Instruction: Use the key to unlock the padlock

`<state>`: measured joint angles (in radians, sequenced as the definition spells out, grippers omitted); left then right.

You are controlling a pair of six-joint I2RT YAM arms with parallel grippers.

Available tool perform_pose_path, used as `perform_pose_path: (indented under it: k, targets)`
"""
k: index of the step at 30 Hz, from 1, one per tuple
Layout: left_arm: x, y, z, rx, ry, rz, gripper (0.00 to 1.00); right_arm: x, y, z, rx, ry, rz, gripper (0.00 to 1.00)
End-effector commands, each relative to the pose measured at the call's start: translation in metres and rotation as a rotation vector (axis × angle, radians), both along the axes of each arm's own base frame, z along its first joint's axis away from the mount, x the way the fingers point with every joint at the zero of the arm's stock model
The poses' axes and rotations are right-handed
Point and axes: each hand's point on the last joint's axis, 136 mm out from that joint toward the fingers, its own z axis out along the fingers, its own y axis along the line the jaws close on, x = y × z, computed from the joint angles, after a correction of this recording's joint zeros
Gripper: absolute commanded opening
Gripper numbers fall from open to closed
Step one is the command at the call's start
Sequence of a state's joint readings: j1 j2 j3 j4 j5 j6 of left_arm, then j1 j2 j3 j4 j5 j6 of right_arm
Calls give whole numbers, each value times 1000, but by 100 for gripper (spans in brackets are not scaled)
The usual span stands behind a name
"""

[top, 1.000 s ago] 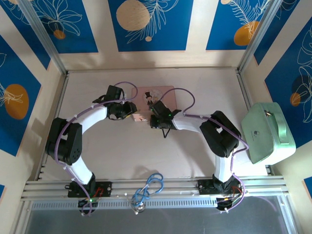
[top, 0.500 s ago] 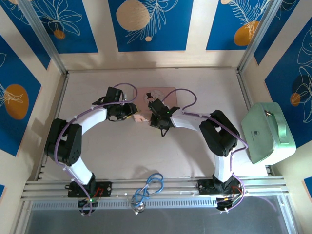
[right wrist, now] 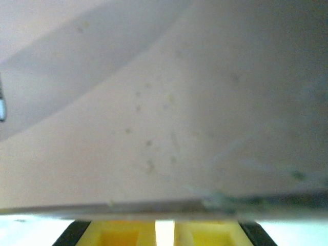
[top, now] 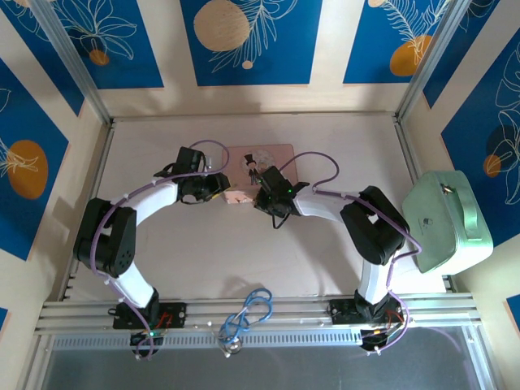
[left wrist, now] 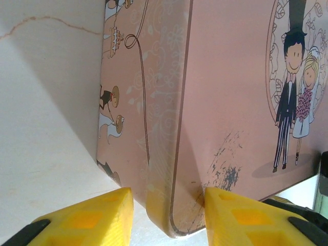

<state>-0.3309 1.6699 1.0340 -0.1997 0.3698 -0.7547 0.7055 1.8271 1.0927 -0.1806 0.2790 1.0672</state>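
Pink box: one. Mint case: one. Left tool, right tool: two.

A robotics lab cell: a pale surface boxed in by walls with blue leaf-print panels, aluminium framing rails along its near edge, and a cabled left arm and right arm bolted there.

Glossy, scuffed pink box, matt tabletop
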Motion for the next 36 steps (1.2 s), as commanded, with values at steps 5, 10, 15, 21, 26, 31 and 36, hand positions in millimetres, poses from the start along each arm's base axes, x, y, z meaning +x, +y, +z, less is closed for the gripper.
perform_pose_path:
  k: [5, 10, 15, 21, 26, 31, 36]
  targets:
    - [-7, 10, -8, 14, 42, 27, 39, -6, -17, -16, -78, 57, -13, 14]
    - [-6, 8, -7, 10, 40, 26, 39, -1, -8, -15, -152, -4, 90, 26]
    - [-5, 8, -5, 11, 36, 22, 39, 6, 0, -10, -150, -63, 147, 33]
    - [-4, 8, -3, 13, 35, 21, 39, 9, 4, -13, -159, -109, 210, 29]
    - [-4, 8, -2, 15, 34, 20, 39, 11, 10, -12, -139, -162, 273, 39]
    - [-4, 9, -1, 20, 35, 20, 38, 9, 11, -17, -105, -186, 315, 41]
    - [-5, 9, -3, 24, 38, 19, 38, 11, 13, -16, -77, -216, 345, 40]
